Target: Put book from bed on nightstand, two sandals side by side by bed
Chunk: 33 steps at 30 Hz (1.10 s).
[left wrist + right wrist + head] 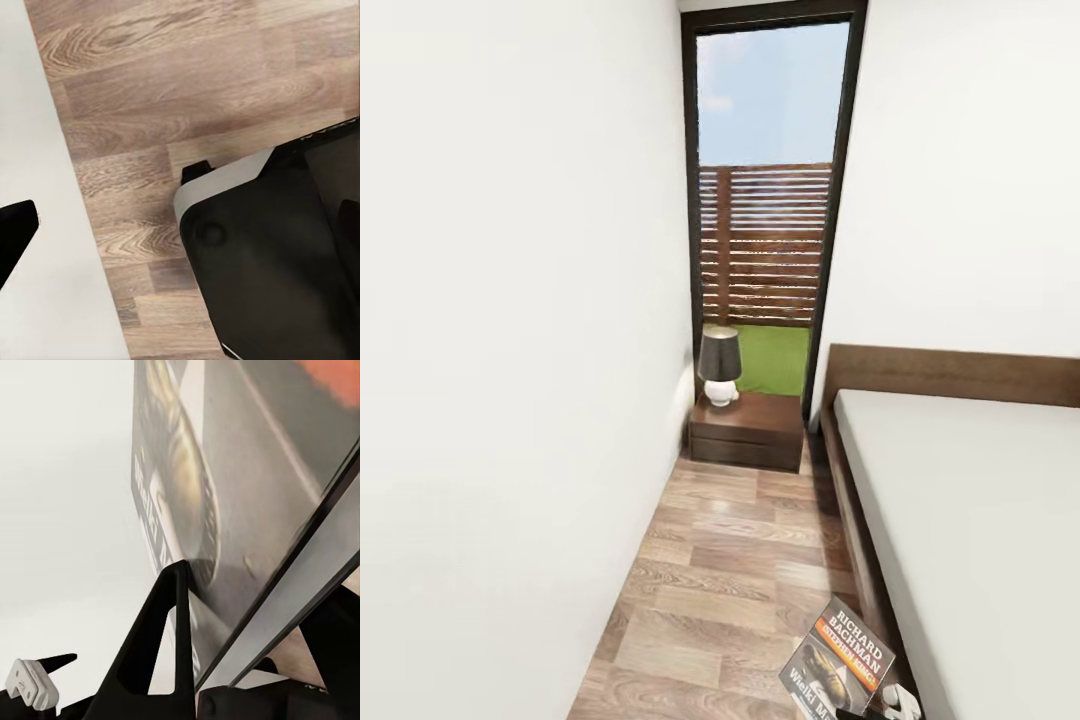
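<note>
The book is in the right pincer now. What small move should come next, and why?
Probably drive forward along the floor strip toward the nightstand. The right pincer is shut on the book, which is off the bed, while the nightstand stands well ahead under the window. A lamp takes its left side, so aim for the bare right part of the top.

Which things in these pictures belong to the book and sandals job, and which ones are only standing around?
Part of the job:
- book, clamped in the right gripper
- nightstand
- bed

Not part of it:
- lamp on the nightstand
- window with a fence and grass outside
</note>
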{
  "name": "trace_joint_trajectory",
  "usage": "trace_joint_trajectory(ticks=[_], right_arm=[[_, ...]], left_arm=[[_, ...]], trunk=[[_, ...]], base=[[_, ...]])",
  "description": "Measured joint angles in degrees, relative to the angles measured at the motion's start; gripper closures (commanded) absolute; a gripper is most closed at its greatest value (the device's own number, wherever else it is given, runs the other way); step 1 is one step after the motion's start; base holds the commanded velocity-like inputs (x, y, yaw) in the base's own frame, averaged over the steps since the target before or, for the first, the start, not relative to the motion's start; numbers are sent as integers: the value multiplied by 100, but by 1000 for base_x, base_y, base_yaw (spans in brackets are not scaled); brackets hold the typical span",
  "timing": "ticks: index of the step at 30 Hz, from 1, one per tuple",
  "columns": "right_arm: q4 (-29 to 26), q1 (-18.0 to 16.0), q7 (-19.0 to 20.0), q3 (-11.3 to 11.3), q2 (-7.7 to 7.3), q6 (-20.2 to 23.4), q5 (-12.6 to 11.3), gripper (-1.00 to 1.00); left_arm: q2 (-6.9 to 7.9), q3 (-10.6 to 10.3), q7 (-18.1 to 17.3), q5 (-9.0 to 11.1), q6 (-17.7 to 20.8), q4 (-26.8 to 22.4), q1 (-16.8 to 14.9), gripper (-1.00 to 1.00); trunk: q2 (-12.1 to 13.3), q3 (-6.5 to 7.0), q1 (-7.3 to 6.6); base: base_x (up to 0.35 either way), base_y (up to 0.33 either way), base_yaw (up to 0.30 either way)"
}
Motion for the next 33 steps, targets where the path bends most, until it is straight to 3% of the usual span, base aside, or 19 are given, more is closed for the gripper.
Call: trace_joint_trajectory(ticks=[11, 33], right_arm=[[0, 2, 0, 0, 7, 0, 3, 100], [0, -1, -8, -2, 16, -6, 3, 100]], left_arm=[[0, -7, -1, -2, 1, 1, -1, -100], [-1, -14, -3, -2, 1, -1, 0, -100]], trunk=[[0, -3, 0], [0, -3, 0]], base=[[339, 73, -199], [339, 23, -84]])
